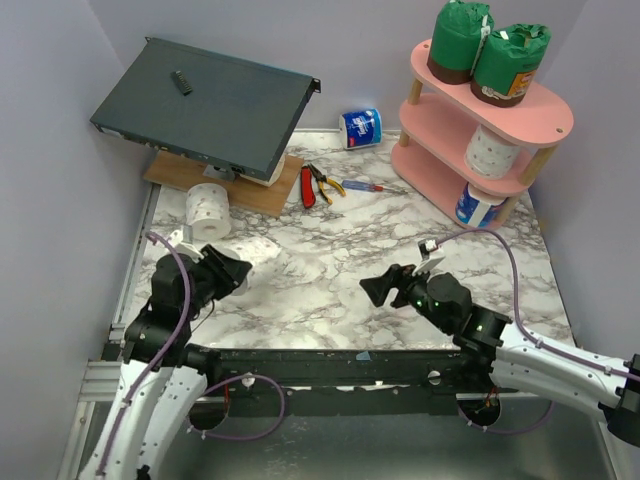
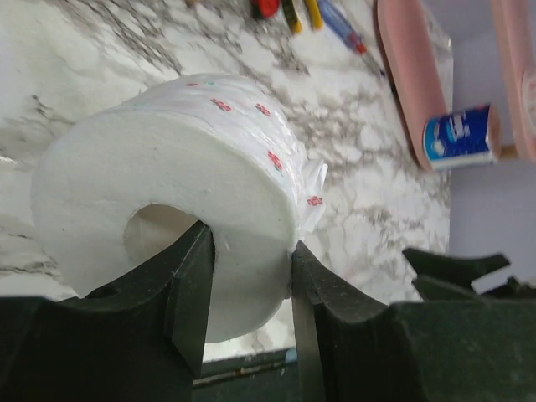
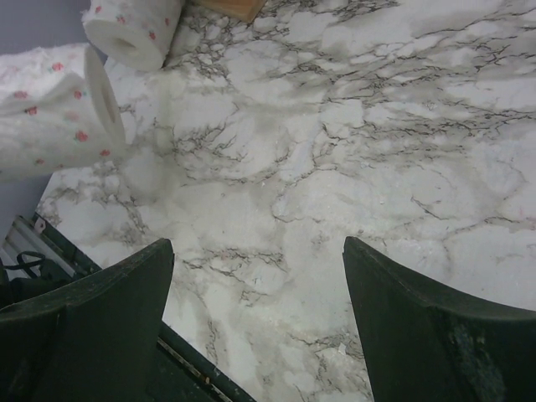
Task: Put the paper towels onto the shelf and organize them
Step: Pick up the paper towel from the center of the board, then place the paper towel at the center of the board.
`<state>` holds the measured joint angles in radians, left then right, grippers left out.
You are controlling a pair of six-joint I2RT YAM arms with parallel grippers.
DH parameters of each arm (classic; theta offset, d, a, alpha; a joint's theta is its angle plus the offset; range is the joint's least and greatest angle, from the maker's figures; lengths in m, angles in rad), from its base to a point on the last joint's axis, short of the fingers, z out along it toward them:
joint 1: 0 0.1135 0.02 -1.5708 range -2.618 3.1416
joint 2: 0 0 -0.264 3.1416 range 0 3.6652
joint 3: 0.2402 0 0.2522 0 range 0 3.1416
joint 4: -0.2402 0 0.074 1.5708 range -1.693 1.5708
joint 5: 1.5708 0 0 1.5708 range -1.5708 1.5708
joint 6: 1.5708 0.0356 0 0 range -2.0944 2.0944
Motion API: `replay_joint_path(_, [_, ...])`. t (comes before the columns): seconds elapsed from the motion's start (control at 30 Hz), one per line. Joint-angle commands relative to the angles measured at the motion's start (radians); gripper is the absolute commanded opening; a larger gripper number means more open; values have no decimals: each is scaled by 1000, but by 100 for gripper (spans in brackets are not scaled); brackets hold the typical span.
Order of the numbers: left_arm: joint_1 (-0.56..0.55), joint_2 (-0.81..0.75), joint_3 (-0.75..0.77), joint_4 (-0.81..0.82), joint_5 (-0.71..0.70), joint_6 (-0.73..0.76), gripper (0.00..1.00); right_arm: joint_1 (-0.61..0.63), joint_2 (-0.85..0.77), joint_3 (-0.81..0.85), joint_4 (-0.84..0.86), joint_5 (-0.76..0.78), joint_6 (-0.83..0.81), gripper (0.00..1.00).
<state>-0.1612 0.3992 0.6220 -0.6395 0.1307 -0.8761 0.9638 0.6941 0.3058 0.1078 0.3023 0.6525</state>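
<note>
Left wrist view: the left gripper (image 2: 251,293) is closed on the wall of a bare white paper-towel roll printed with small red dots (image 2: 167,167). One finger sits inside the hollow core and the other presses the outer face.
Held roll, position: tipped on its side over the marbled white tabletop (image 2: 368,193), at the near left and well apart from the shelf.
Right gripper (image 1: 385,285): the jaws are spread wide with nothing between them, over bare marble near the table's middle.
Pink three-tier shelf of oval boards on wooden dowels (image 1: 545,118): back right. It carries two green-wrapped rolls with brown bands (image 1: 459,40) on top, a white roll (image 1: 490,152) on the middle tier and a blue-and-white wrapped roll (image 1: 475,205) on the bottom.
Loose rolls: a second dotted white roll (image 1: 207,210) lies on its side beside a light wooden board (image 1: 270,195). Another blue-and-white roll (image 1: 361,128) lies by the back wall.
Handling: likely light and soft, so the wall dents under a hard squeeze (the cardboard core is the stiffer part). A core-and-wall pinch looks the surest hold. A ruffled sheet edge at the side may catch or unwind.
Top external only: shows all the shelf tiers at once, and the middle tier seems to have room beside its roll.
Left wrist only: shows the finger inside the core, which the arm hides from above.
Right wrist only: shows the held roll (image 3: 50,126) side-on, clear of the table.
</note>
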Motion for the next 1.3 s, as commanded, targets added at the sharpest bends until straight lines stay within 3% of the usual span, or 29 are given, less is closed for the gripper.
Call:
replay_joint_path(0.0, [-286,59,122,-66,-220,15,3,6,10,54,-81,78,-24,85])
replay_joint_path(0.2, [-712,334,306,-94,-507,24,2,7,22,88,-156,167,4,86])
replay_joint_path(0.3, [-800,503,394,-65,-533,72,1,6,25,114,-208,207,38,87])
replay_joint_path(0.5, [-817,711,467,59,-441,179,0,6,14,163,-342,319,127,92])
replay_joint_path(0.8, [-847,1027,685,5,-387,331,0,6,-60,164,-487,489,245,94])
replay_joint_path(1.03, [-860,1237,845,-72,-421,418,0,7,-128,125,-509,500,279,94])
replay_joint_path(1.27, [-871,1315,863,-39,-426,430,0,6,-149,125,-515,493,270,94])
